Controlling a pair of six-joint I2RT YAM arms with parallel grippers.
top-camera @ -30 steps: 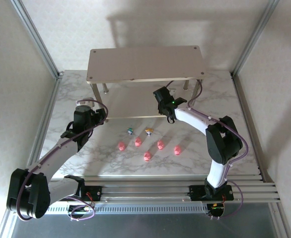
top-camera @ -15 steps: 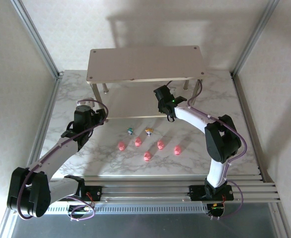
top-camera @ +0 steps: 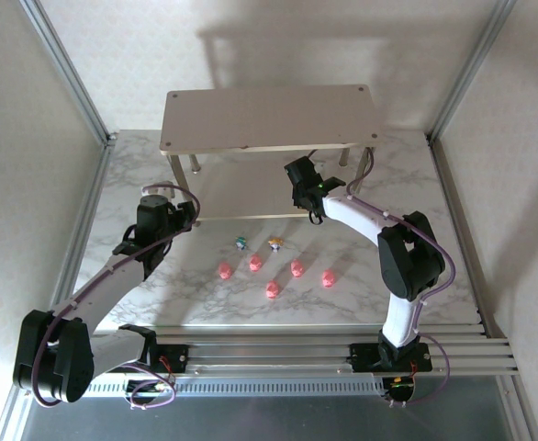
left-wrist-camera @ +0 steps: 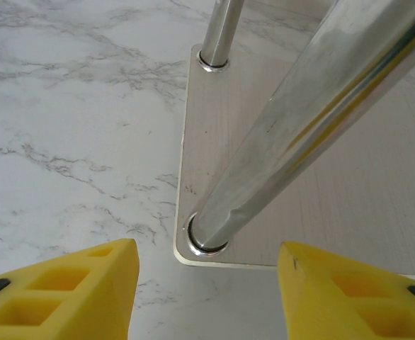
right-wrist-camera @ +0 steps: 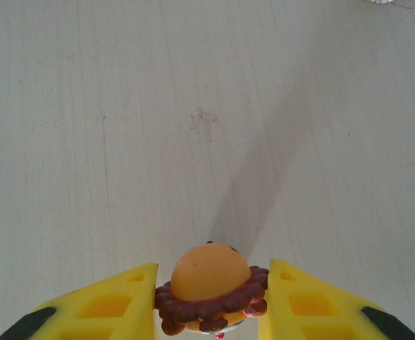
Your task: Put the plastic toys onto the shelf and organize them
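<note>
Setting: robotics laboratory test cell. Identified by: marble-patterned counter [top-camera: 407, 175] boxed in by aluminium profile posts [top-camera: 67, 69] and pale wall panels [top-camera: 30, 230]; two robot arms (left arm [top-camera: 113, 276], right arm [top-camera: 407, 257]) bolted to slotted metal rails [top-camera: 269, 354] at the counter's near edge.

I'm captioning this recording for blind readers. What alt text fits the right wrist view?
A small figure with a round orange head and brown frilled collar sits between the yellow fingers of the right gripper, which touch its collar on both sides. Beneath it lies the plain beige board of the shelf, crossed by a slanting shadow.
</note>
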